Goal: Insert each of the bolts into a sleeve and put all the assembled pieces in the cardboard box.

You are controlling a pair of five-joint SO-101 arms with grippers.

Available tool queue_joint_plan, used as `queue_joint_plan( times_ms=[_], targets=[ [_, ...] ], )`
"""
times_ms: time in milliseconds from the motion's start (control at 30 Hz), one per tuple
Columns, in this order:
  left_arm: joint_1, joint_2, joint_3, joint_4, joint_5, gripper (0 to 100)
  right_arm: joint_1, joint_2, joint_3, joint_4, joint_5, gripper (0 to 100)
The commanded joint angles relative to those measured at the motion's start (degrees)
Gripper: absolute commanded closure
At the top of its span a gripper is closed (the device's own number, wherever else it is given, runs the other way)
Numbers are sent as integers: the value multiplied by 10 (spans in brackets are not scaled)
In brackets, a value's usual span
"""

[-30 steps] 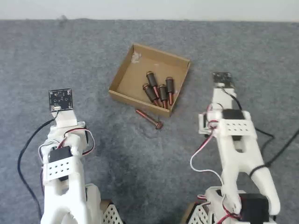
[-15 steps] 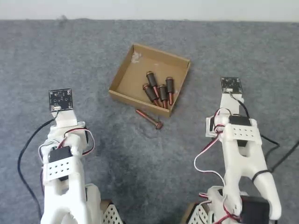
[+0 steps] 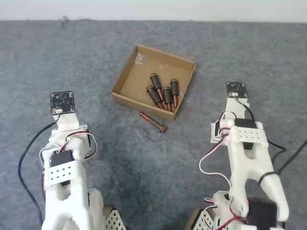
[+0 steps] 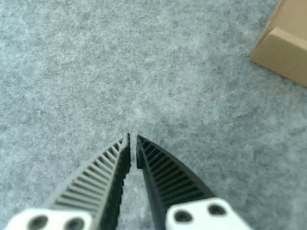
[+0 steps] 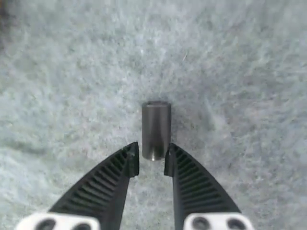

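Right gripper (image 5: 151, 155) jaws apart, straddling the near end of a sleeve (image 5: 156, 125) lying on carpet (image 5: 240, 72). Left gripper (image 4: 133, 140) jaws almost together. Loose bolt (image 3: 152, 121) at 6 o'clock of cardboard box (image 3: 125, 76), four assembled pieces (image 3: 163, 93) inside.

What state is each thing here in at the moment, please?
cardboard box: open-topped, holding four assembled pieces.
loose bolt: unsleeved, lying on the carpet beside the box.
sleeve: lying on the carpet, not gripped.
right hand: open, straddling the sleeve's near end.
left hand: shut, empty.
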Motion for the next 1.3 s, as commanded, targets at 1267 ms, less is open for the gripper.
queue_joint_plan(
  times_ms=[1267],
  targets=[
    [1, 1, -9, -10, -11, 980, -15, 150, -120, -33, -47, 854]
  ],
)
